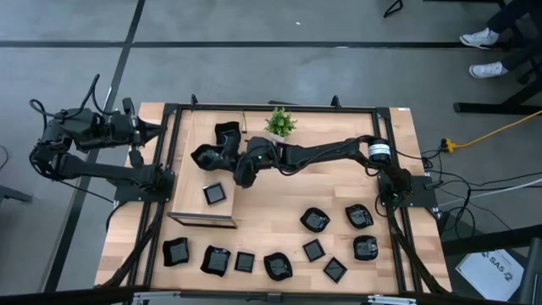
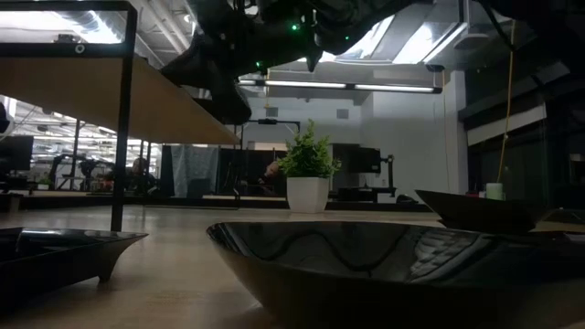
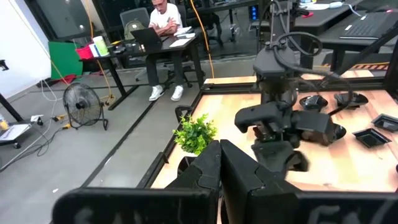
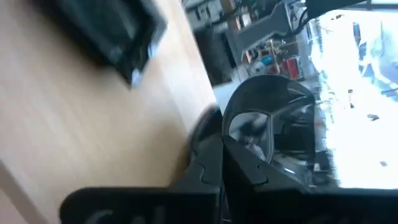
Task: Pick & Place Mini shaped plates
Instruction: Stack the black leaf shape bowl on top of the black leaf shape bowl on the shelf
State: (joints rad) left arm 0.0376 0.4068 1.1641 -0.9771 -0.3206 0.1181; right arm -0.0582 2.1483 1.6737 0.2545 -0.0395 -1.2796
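Nearest the front edge of the pale wooden table (image 1: pixel 279 199), glossy black mini shaped plates (image 1: pixel 314 250) lie scattered. Farther back, one square plate (image 1: pixel 215 194) sits on a raised wooden board (image 1: pixel 190 157). Above it the right gripper (image 1: pixel 206 157) is clamped on a rounded plate (image 4: pixel 273 118). The left gripper (image 1: pixel 163 128), jaws closed and empty, waits at the table's left edge. A potted plant (image 1: pixel 280 122) stands at the back; beyond, a person (image 3: pixel 163 18) sits at a desk.

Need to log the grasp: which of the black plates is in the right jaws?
The rounded plate over the wooden tray, clamped in the right gripper; all others lie free.
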